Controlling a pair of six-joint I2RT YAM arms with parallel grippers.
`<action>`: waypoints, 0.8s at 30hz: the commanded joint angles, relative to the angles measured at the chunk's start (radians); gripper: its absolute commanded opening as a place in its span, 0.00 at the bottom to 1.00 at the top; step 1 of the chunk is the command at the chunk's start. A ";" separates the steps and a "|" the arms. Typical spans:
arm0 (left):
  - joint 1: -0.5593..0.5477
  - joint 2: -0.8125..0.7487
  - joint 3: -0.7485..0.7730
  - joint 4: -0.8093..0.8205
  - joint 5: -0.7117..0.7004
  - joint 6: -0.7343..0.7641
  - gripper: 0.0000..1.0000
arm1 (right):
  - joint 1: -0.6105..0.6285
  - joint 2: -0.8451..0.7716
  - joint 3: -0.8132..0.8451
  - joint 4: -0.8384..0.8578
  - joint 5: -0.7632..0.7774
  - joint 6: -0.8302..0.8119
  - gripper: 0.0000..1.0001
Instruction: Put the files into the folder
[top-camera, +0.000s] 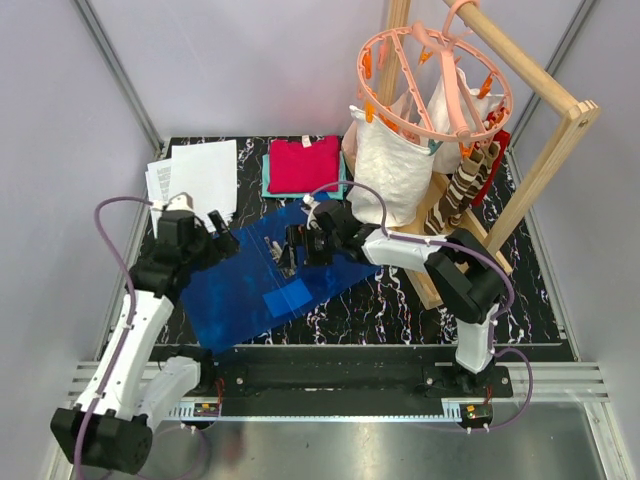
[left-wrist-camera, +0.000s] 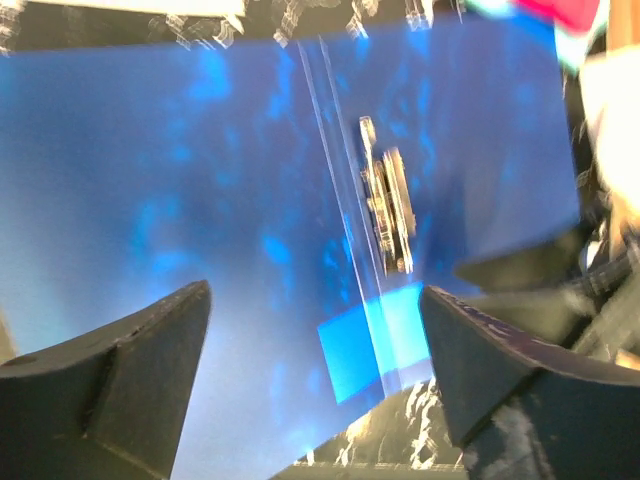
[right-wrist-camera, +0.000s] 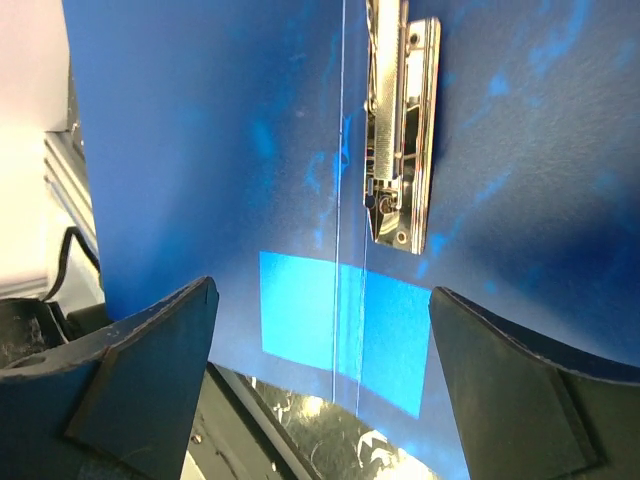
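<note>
Two grippers hang over one folder. The left gripper (left-wrist-camera: 315, 372) has its jaws spread wide with nothing between them, and its fingers (left-wrist-camera: 135, 375) frame the blue sheet below. The right gripper (right-wrist-camera: 325, 385) is likewise spread wide and holds nothing.

One folder (top-camera: 245, 295) lies spread flat on the table (top-camera: 400, 310), near the front left. In the top view the left gripper (top-camera: 224, 238) is over its far left corner and the right gripper (top-camera: 290, 252) is over its middle.

One metal clip (right-wrist-camera: 402, 130) sits along the spine. Both wrist views resolve it; in the top view it is visible beside the right gripper. Both wrist views also show one lighter blue rectangle (right-wrist-camera: 345, 342) near the folder's edge.

The files (top-camera: 195, 175) lie in one fanned stack at the far left corner of the table, just beyond the folder. The sheet count cannot be told. Only the top view shows the whole stack.

The top view also shows:
- one red garment (top-camera: 303, 163) on one teal garment (top-camera: 268, 185);
- one white bag (top-camera: 390, 170);
- one pink peg hanger (top-camera: 435, 80);
- one wooden rack (top-camera: 545, 140).
</note>
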 joint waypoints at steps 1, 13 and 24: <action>0.179 0.083 0.101 0.054 0.156 -0.004 0.95 | 0.011 -0.084 0.092 -0.119 0.119 -0.093 0.97; 0.172 1.009 0.762 0.021 -0.115 0.176 0.54 | -0.005 -0.128 0.249 -0.464 0.330 -0.228 0.99; -0.022 1.373 1.130 -0.088 -0.549 0.302 0.64 | -0.041 -0.239 0.146 -0.441 0.296 -0.247 0.99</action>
